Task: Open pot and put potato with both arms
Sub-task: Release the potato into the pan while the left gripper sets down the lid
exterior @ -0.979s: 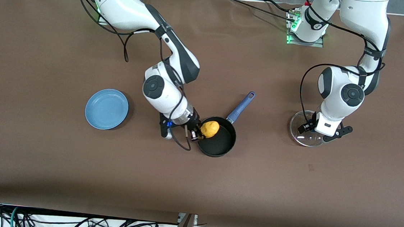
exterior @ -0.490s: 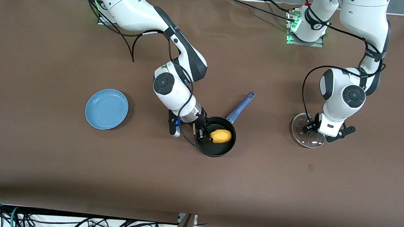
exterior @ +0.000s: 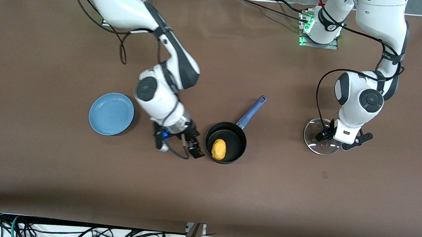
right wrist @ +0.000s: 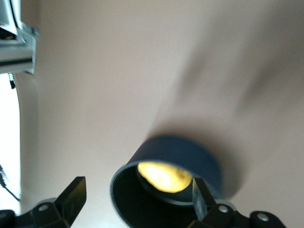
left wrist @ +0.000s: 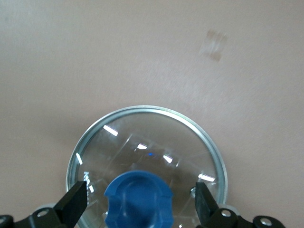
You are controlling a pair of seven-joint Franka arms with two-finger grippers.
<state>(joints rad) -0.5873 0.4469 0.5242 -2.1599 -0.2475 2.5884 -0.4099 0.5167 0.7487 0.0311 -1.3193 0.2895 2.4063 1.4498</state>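
Observation:
The black pot with its long blue handle stands uncovered mid-table. The yellow potato lies inside it, also visible in the right wrist view as the potato in the pot. My right gripper is open and empty, just beside the pot toward the right arm's end. The glass lid with a blue knob rests on the table toward the left arm's end. My left gripper hangs over it, open, with its fingers standing clear on either side of the knob.
A flat blue plate lies toward the right arm's end, close to the right arm's wrist. A small dark mark is on the brown table cover, nearer the front camera than the lid.
The right gripper opened and let the potato drop into the pot, then drew back off the pot toward the plate. The left gripper opened off the lid's knob.

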